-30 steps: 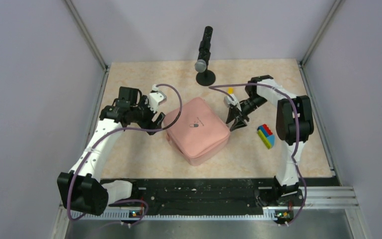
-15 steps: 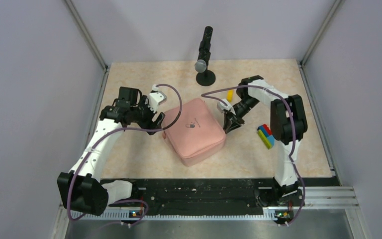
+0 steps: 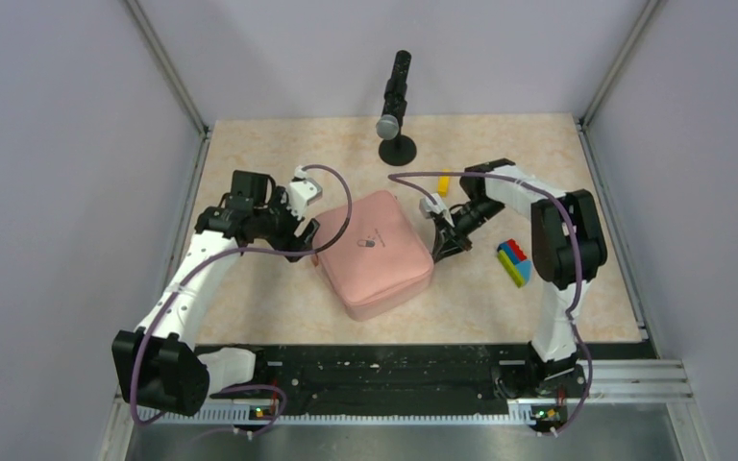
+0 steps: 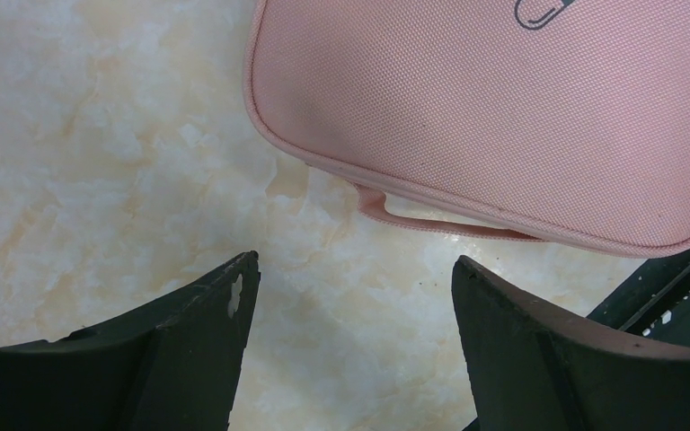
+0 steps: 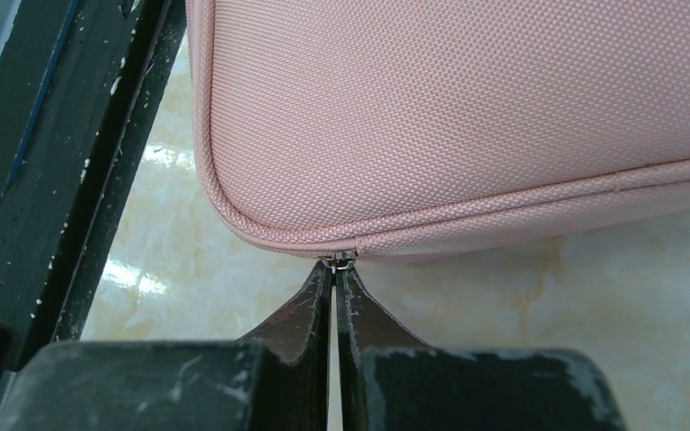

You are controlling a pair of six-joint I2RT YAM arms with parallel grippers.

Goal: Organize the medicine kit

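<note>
Right claw (image 5: 334, 269) now pinching zipper (image 5: 340, 260), kit (image 3: 377, 254) nudged left

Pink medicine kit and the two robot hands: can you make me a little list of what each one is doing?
medicine kit: closed, flat on the table
right gripper: shut on the zipper pull at the kit's edge
left gripper: open, beside the kit's strap, holding nothing
toy-brick block: right of the kit, apart

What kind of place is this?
Likely a robotics lab test cell: plain grey partition walls box in a beige marble-patterned tabletop, with two white-and-black robot arms bolted to a black metal rail.
</note>
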